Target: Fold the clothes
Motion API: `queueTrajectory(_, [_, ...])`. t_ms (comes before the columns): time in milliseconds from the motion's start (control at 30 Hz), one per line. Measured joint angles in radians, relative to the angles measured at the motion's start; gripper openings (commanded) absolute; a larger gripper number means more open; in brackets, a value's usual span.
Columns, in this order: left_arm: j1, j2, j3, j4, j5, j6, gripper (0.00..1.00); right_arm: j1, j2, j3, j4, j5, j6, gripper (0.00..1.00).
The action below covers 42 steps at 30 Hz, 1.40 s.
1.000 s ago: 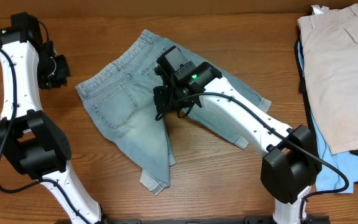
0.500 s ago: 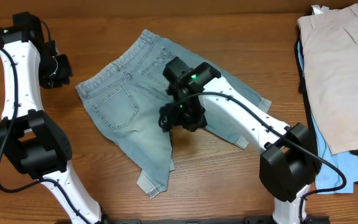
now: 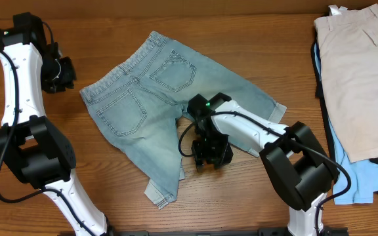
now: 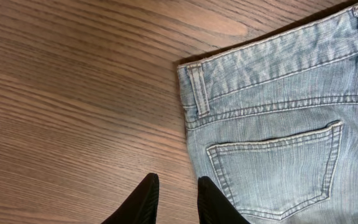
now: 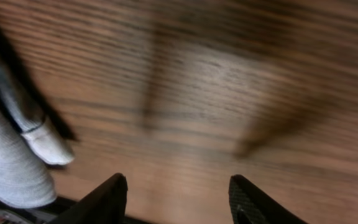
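The clothes, faded light-blue denim jeans (image 3: 143,111), lie spread flat in the middle of the table with back pockets up and the waistband toward the far left. Their waistband corner, belt loop and a pocket (image 4: 278,155) fill the right of the left wrist view. My left gripper (image 3: 61,72) hovers over bare wood just left of that corner; its fingers (image 4: 176,190) stand slightly open with nothing between them. My right gripper (image 3: 210,157) is over bare table just in front of the jeans' crotch, open and holding nothing (image 5: 179,186). A denim hem (image 5: 11,168) shows at its left.
Beige trousers (image 3: 363,72) lie at the far right on top of a bright sky-blue garment (image 3: 353,180), with dark fabric at that pile's edge. The wooden table (image 3: 254,196) is bare in front of the jeans and along the left side.
My right gripper has moved from the middle of the jeans toward the front, off the cloth onto bare table, and has gone from shut to open. The left arm has barely moved.
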Motion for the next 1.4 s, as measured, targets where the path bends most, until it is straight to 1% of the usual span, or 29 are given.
queueTrajectory(133, [0.000, 0.000, 0.000, 0.000, 0.000, 0.000, 0.23, 0.046, 0.000, -0.003, 0.071, -0.004, -0.003, 0.57])
queueTrajectory(267, [0.000, 0.000, 0.000, 0.000, 0.000, 0.000, 0.23, 0.089, 0.000, -0.003, 0.080, -0.011, -0.007, 0.59])
queueTrajectory(400, [0.000, 0.000, 0.000, 0.003, 0.000, 0.000, 0.23, 0.087, 0.000, 0.002, 0.090, -0.019, -0.008, 0.59])
queueTrajectory(533, [0.000, 0.000, 0.000, 0.011, 0.000, 0.000, 0.23, 0.086, 0.000, 0.035, 0.181, -0.058, -0.002, 0.50])
queueTrajectory(667, [0.000, 0.000, 0.000, 0.012, 0.000, 0.000, 0.24, 0.087, 0.000, 0.058, 0.369, -0.079, 0.048, 0.42])
queueTrajectory(700, [0.000, 0.000, 0.000, 0.012, 0.000, 0.000, 0.24, 0.087, 0.000, 0.061, 0.382, -0.078, 0.055, 0.41])
queueTrajectory(900, [0.000, 0.000, 0.000, 0.022, 0.000, 0.000, 0.24, 0.087, 0.024, 0.065, 0.471, -0.016, 0.113, 0.24])
queueTrajectory(933, [0.000, 0.000, 0.000, 0.023, 0.000, 0.000, 0.24, 0.087, 0.029, 0.065, 0.480, -0.010, 0.117, 0.21])
queueTrajectory(967, [0.000, 0.000, 0.000, 0.023, 0.000, 0.000, 0.24, 0.087, 0.034, 0.065, 0.483, 0.002, 0.122, 0.15])
queueTrajectory(1067, [0.000, 0.000, 0.000, 0.023, 0.000, 0.000, 0.24, 0.086, 0.037, 0.066, 0.460, 0.024, 0.127, 0.04])
queueTrajectory(1233, [0.000, 0.000, 0.000, 0.023, 0.000, 0.000, 0.22, 0.031, 0.037, 0.123, 0.269, 0.039, 0.114, 0.04])
queueTrajectory(1333, [0.000, 0.000, 0.000, 0.006, 0.000, 0.000, 0.19, -0.068, 0.029, 0.174, 0.144, 0.047, 0.072, 0.04])
queueTrajectory(1400, [0.000, 0.000, 0.000, -0.011, 0.005, 0.000, 0.19, -0.146, 0.007, 0.189, 0.076, 0.057, 0.031, 0.04])
